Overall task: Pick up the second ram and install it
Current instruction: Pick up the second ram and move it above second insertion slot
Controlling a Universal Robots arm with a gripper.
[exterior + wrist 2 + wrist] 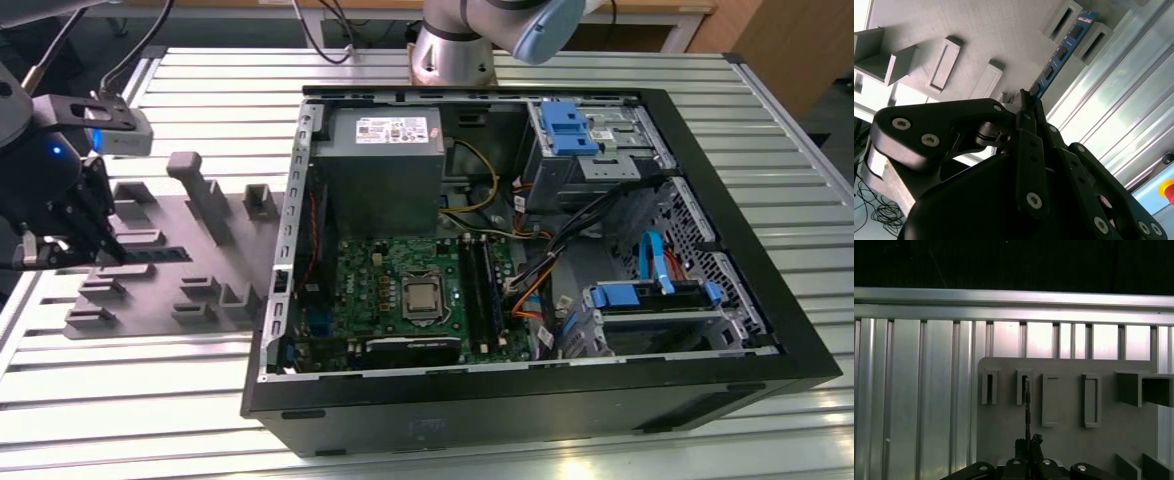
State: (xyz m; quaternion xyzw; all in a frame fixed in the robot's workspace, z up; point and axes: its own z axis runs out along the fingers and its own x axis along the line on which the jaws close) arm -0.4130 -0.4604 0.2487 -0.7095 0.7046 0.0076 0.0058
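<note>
I have the black gripper [1026,101] with its fingers clamped, as far as I can judge, on the near end of the thin blue-green memory stick [1061,53]. The stick stands on edge and runs ahead of the fingertips above the slot blocks of the grey plastic holder tray [1004,30], held up by the gripper alone.

Black end effector [1026,101], silver screws [1034,200]
</note>
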